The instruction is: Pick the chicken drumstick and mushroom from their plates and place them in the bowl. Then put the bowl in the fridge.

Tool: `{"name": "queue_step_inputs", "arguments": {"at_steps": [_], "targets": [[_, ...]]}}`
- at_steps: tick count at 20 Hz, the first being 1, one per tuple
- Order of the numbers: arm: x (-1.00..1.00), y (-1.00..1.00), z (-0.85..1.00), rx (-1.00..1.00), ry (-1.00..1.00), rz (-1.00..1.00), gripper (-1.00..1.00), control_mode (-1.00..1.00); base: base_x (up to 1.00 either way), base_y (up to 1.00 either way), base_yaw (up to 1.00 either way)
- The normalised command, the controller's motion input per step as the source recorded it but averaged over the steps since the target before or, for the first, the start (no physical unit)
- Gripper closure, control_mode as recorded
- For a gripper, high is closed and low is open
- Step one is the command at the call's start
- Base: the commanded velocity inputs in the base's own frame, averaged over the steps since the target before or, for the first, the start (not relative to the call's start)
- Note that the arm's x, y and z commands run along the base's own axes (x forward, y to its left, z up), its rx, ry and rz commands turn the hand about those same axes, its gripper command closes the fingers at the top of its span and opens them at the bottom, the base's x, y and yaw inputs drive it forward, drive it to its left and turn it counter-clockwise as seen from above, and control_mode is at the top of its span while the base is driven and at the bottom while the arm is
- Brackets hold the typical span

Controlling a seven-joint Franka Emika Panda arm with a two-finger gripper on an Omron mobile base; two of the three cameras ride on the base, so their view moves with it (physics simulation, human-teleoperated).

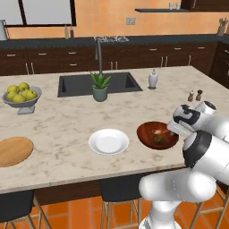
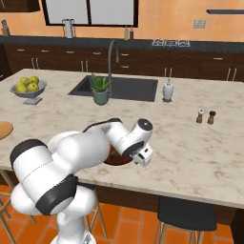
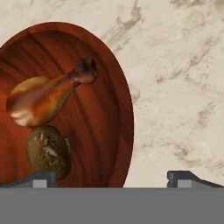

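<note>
On the far left of the pale marble counter [image 1: 67,125] lies a flat round light-brown wooden plate [image 1: 13,151], right at the near edge. Behind it stands a grey bowl on a foot [image 1: 21,101], full of round yellow-green fruits [image 1: 20,93]. Near the middle sits a round white shiny plate [image 1: 108,141] with a low rim. Far behind it is a dark square sink [image 1: 96,83] with a thin tall tap [image 1: 99,56], and a small spiky green plant in a grey pot [image 1: 100,86] stands at the sink's near edge. Just right of the white plate is the round glossy reddish-brown bowl [image 3: 111,87], smooth with wood lines inside. In it lies the golden-brown chicken drumstick [image 3: 46,97], fat at one end and thin at the bone end, and the small bumpy dark brown mushroom [image 3: 49,151] touches it. The robot's gripper [image 3: 111,178] hangs over the right rim of the bowl with its two dark fingers [image 3: 181,178] spread wide, holding nothing. The white arm [image 2: 90,150] hides most of the bowl in the right base view. Farther right stand a white soap bottle [image 1: 153,79] and two little shakers [image 1: 195,95].
</note>
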Motion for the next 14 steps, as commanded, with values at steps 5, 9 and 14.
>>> {"name": "queue_step_inputs", "arguments": {"at_steps": [5, 9, 14], "targets": [[0.24, 0.00, -0.51, 0.02, 0.14, -0.05, -1.00, -1.00, 0.00, 0.00, 0.00], [0.16, 0.17, -0.40, 0.02, 0.06, -0.04, 1.00, -1.00, 0.00, 0.00, 0.00], [0.23, 0.40, -0.07, 0.00, 0.00, -0.03, 1.00, -1.00, 0.00, 0.00, 0.00]]}}
